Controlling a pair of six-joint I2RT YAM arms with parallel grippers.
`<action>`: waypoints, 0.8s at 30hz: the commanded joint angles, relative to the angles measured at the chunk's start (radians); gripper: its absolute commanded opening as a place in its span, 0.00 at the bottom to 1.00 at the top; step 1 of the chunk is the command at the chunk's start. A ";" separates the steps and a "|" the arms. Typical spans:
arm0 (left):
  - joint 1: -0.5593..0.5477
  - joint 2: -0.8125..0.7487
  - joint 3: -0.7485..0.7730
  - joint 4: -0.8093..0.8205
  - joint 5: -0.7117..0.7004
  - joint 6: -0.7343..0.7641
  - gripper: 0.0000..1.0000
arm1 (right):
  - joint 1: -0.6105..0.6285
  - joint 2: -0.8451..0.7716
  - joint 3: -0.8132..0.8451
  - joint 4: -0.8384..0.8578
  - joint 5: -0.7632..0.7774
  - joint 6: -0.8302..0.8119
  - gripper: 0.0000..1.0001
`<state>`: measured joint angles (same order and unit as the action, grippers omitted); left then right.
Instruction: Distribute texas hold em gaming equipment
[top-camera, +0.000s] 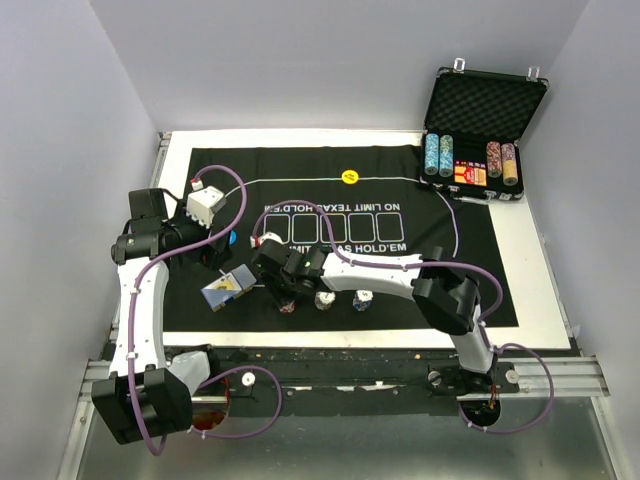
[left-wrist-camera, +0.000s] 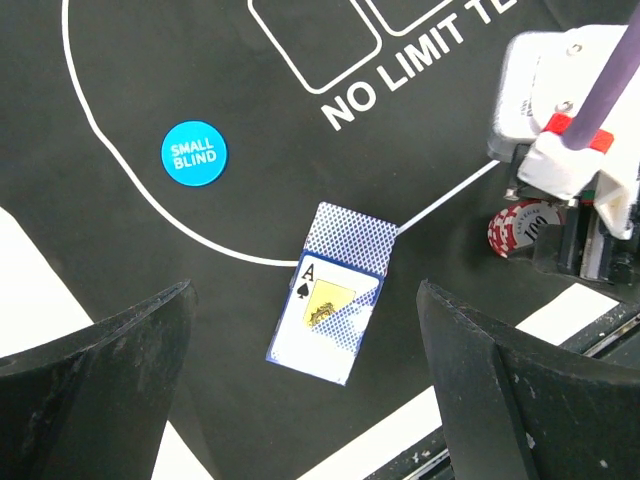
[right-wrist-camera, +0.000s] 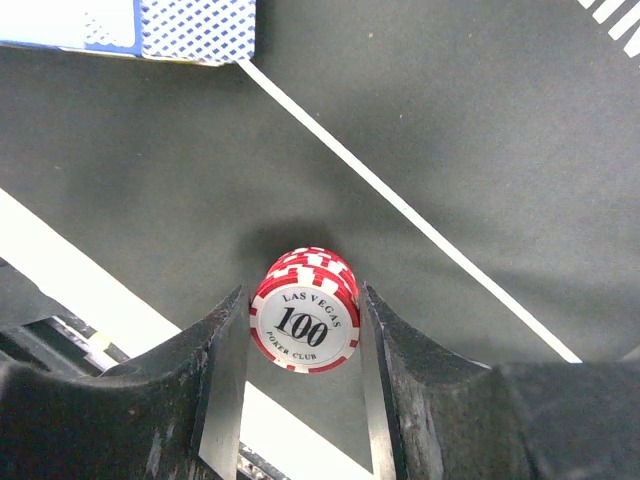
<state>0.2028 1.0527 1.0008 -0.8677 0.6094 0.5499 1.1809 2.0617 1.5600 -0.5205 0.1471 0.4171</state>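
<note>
The right pincer (right-wrist-camera: 303, 300) is gripping a red chip stack (right-wrist-camera: 305, 325), its jaws pressing on both sides, and the stack appears to be sitting on the black mat (right-wrist-camera: 480, 150), near the deck box (left-wrist-camera: 345, 245) and to its right. The left pincer (left-wrist-camera: 305, 300) is hanging wide open over the deck box, holding nothing. Two more chip stacks (top-camera: 324, 299) are standing farther right of the deck box, past the red one. The blue disc (left-wrist-camera: 194, 153) is lying beyond the deck box, and the yellow disc (top-camera: 349, 177) well beyond it. Judging by this, the chips are being handed out to player spots. The next move is probably calling for either a clean lift or a release without toppling the stack, and then for steering clear of the other arm working close by.
</note>
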 joint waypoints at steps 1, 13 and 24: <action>0.010 -0.023 -0.005 0.016 0.001 -0.004 0.99 | 0.010 -0.068 0.048 -0.024 0.029 -0.015 0.30; 0.026 -0.017 -0.004 0.013 0.006 -0.004 0.99 | 0.005 -0.060 0.078 -0.049 0.048 -0.037 0.30; 0.107 0.000 0.045 -0.025 0.089 -0.016 0.99 | -0.130 0.153 0.381 -0.055 -0.040 -0.130 0.30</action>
<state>0.2840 1.0512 1.0122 -0.8650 0.6350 0.5331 1.0977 2.1044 1.7744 -0.5602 0.1444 0.3492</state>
